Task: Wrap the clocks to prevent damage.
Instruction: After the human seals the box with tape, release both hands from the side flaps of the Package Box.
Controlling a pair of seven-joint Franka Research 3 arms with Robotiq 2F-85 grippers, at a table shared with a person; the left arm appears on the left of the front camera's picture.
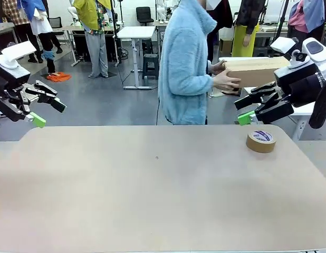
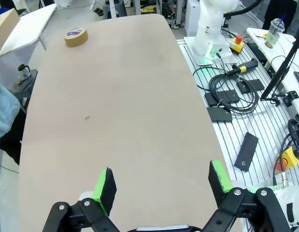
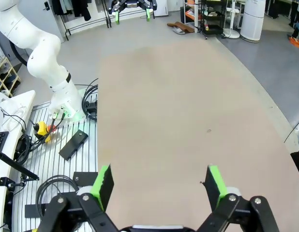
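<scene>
The bubble-wrapped bundle of clocks is out of view. My left gripper hangs open above the table's far left corner, with nothing between its green pads. At the far right my right gripper is open too and holds nothing, a little above and behind a brown tape roll. In the right wrist view the right gripper looks down the bare beige table.
A person in a light blue fleece stands at the far edge holding a cardboard box in both hands, close to my right gripper. The tape roll lies near the table's far right corner. Cables and boxes lie beside the table.
</scene>
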